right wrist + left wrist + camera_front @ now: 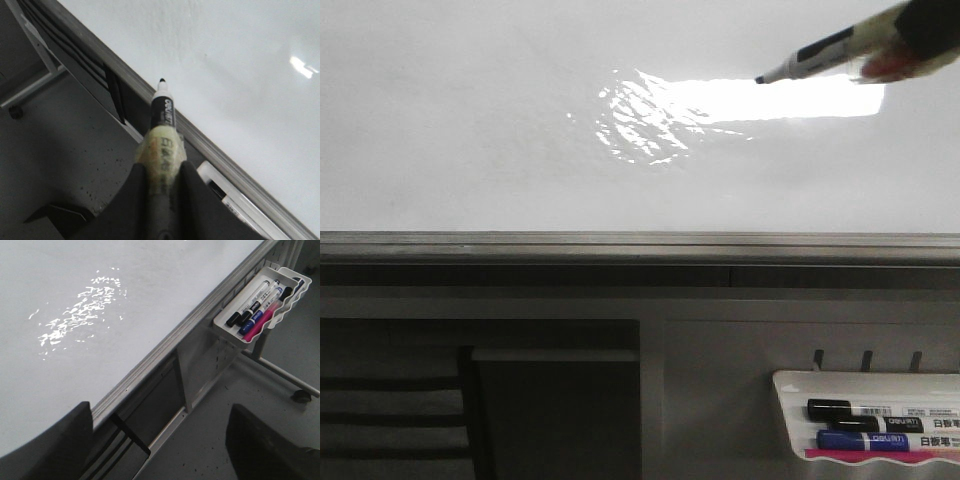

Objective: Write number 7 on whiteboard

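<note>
Right end effector (162,172) pinches the black marker (820,52), tip poised above the blank whiteboard (470,130); no 7 yet. Best: lower gently, keep pressure light. Left end effector (160,440) spread.

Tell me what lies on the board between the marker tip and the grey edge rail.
Nothing but bare whiteboard and glare. In the front view no stroke shows between the marker in the right gripper and the rail.

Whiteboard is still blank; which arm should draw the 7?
Right. The right gripper already grips the uncapped marker, tip over the whiteboard. The left gripper is open and empty, by the board's edge.
</note>
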`<state>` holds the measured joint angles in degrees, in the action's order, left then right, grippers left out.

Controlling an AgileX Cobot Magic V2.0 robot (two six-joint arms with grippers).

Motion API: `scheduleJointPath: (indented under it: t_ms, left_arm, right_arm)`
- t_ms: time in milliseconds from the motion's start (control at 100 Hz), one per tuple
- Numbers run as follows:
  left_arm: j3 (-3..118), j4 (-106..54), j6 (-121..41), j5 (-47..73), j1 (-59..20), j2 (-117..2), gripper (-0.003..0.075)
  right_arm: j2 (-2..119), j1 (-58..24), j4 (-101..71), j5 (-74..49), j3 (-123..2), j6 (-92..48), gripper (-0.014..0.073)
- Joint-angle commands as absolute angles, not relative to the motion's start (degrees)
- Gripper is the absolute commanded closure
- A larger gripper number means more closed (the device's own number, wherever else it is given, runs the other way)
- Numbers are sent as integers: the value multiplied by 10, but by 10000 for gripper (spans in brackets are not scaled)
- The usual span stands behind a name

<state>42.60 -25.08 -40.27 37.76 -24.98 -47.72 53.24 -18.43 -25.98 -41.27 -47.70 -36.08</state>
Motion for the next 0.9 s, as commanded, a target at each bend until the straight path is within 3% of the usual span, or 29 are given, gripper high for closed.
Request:
scheduleJointPath:
  t_ms: [0,210,500,890]
  left_arm:
    - [425,-271,-395,315,-248,-458,207]
    - [421,-271,-395,308,-248,-462,206]
    - [421,-280,-395,304,-248,-479,206]
    - [421,-280,-395,304,-248,-482,207]
  right_arm:
    - [525,-180,-291,-342,-489,-360,647]
    - [550,-180,-318,-343,-497,-360,647]
    - [675,-180,-313,-443,-634,-338,647]
    - [753,-180,-308,-372,-659,-330,647]
